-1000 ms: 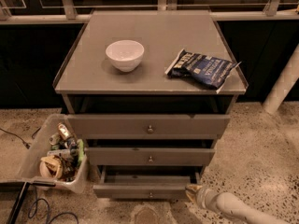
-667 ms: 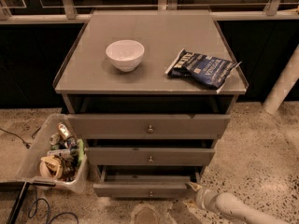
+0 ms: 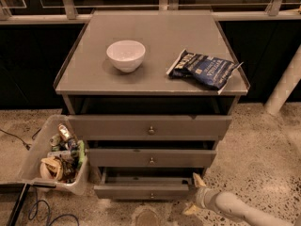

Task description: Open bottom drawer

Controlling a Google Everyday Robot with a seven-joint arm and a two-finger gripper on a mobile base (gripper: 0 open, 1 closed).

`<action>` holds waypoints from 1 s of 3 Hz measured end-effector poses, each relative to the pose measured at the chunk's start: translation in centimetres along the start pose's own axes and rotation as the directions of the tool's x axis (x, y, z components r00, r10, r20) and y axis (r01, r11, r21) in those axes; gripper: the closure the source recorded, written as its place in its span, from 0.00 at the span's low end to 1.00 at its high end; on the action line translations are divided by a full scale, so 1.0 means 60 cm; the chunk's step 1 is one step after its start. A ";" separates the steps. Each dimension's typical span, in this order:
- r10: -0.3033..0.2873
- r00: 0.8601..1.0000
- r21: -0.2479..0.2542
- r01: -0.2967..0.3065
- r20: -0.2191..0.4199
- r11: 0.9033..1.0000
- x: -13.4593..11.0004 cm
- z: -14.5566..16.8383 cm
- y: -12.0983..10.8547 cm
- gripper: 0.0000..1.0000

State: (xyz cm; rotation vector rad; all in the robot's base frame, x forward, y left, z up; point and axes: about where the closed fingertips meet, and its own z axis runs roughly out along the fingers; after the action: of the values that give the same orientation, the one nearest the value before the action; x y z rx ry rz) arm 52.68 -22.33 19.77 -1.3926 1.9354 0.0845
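Observation:
The bottom drawer (image 3: 141,191) is the lowest of three grey drawers in the cabinet, with a small round knob (image 3: 151,195) at its centre. It stands pulled out a little, and a strip of its grey inside shows. My gripper (image 3: 194,195) is low at the drawer's right front corner, on a pale arm coming in from the lower right. One cream finger (image 3: 198,181) points up by the drawer's right end, another (image 3: 189,210) points down toward the floor.
The middle drawer (image 3: 151,157) and top drawer (image 3: 150,125) sit above. A white bowl (image 3: 125,55) and a blue snack bag (image 3: 203,69) lie on the cabinet top (image 3: 150,34). A clear bin of trash (image 3: 56,155) stands at the left. A white post (image 3: 284,85) is at the right.
The gripper has opened wider beside the drawer's right corner. The bottom drawer stays pulled out about the same.

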 end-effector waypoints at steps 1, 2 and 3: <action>-0.001 0.999 -0.041 0.003 0.053 0.999 -0.030 0.040 -0.012 0.00; 0.000 0.999 -0.053 0.002 0.053 0.999 -0.026 0.037 -0.017 0.00; 0.030 0.999 -0.077 -0.026 0.043 0.997 -0.010 0.059 -0.021 0.00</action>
State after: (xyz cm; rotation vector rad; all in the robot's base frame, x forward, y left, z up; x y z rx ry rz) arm 55.68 -20.77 18.00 -1.4018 1.9329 0.2032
